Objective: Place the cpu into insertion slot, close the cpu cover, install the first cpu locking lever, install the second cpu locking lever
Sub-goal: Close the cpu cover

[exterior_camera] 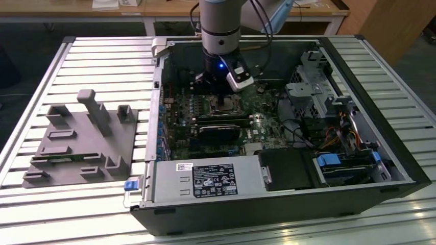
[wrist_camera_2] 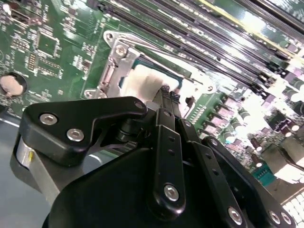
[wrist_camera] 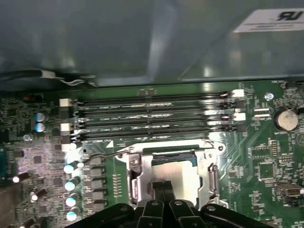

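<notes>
In both wrist views the cpu [wrist_camera: 173,170] [wrist_camera_2: 146,81] lies with its silver-grey top up in the insertion slot [exterior_camera: 223,106] on the green board. The cpu cover [wrist_camera: 135,176] [wrist_camera_2: 113,66] lies down around it as a silvery frame. A thin wire locking lever [wrist_camera: 102,155] sticks out sideways from one corner of the socket. My gripper [wrist_camera: 164,188] [wrist_camera_2: 168,91] is shut, its two black fingertips side by side right over the chip's edge, nothing seen between them. In the exterior view the arm [exterior_camera: 221,30] stands upright over the socket inside the open computer case.
Long black memory slots [wrist_camera: 152,114] run beside the socket, with the case wall [wrist_camera: 142,38] just beyond. Upright capacitors [wrist_camera: 71,185] and a coin battery [wrist_camera: 286,118] flank it. A power supply [exterior_camera: 204,181], a drive cage [exterior_camera: 320,87] and cables crowd the case. A grey fixture [exterior_camera: 81,143] sits outside, on the exterior view's left.
</notes>
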Available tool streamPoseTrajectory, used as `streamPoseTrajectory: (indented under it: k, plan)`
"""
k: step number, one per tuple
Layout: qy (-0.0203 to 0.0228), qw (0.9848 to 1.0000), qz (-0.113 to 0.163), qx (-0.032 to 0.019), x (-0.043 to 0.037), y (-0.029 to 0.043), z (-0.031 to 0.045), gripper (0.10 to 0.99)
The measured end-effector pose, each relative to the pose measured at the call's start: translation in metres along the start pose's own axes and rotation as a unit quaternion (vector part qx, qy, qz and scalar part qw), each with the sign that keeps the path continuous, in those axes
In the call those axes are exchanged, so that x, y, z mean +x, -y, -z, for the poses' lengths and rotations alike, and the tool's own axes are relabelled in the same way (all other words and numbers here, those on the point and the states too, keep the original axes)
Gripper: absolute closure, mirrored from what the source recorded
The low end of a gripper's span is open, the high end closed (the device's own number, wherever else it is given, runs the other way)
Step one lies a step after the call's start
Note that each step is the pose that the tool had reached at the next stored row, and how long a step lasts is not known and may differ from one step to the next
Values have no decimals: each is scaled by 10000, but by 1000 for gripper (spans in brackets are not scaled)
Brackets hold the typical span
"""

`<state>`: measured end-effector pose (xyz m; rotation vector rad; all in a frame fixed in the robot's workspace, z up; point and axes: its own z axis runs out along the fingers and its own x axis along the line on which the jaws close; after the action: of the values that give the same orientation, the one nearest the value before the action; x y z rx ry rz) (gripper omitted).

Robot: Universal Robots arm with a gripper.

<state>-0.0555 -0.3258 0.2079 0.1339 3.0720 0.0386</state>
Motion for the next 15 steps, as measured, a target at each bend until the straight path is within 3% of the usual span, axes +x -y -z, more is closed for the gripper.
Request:
streamPoseTrajectory:
  k: [7, 15]
  plan:
    - [0, 10000, 0, -2, 102, 8, 1, 980]
    - [-2, 10000, 12, -23, 147, 13, -21, 980]
